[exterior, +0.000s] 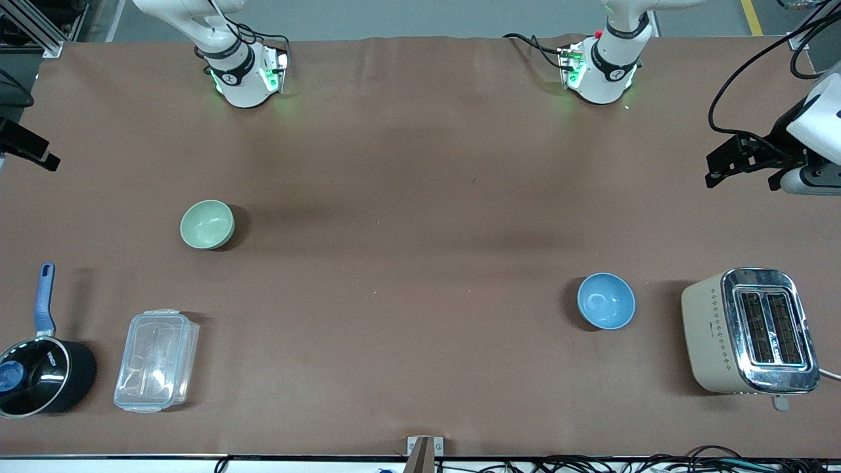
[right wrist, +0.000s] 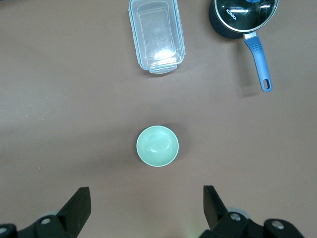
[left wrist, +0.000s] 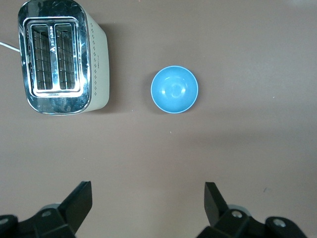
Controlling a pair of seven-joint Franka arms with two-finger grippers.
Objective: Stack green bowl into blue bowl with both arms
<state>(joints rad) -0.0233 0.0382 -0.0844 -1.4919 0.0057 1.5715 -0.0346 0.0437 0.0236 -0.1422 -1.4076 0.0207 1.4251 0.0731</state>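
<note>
The green bowl (exterior: 207, 225) stands upright and empty toward the right arm's end of the table; it also shows in the right wrist view (right wrist: 157, 146). The blue bowl (exterior: 606, 301) stands upright and empty toward the left arm's end, beside the toaster, and shows in the left wrist view (left wrist: 174, 89). My left gripper (left wrist: 148, 192) is open and empty, high over bare table between the blue bowl and its base. My right gripper (right wrist: 146, 192) is open and empty, high over bare table between the green bowl and its base.
A cream and chrome toaster (exterior: 749, 330) stands beside the blue bowl at the left arm's end. A clear lidded container (exterior: 156, 360) and a black saucepan with a blue handle (exterior: 41, 368) lie nearer the front camera than the green bowl.
</note>
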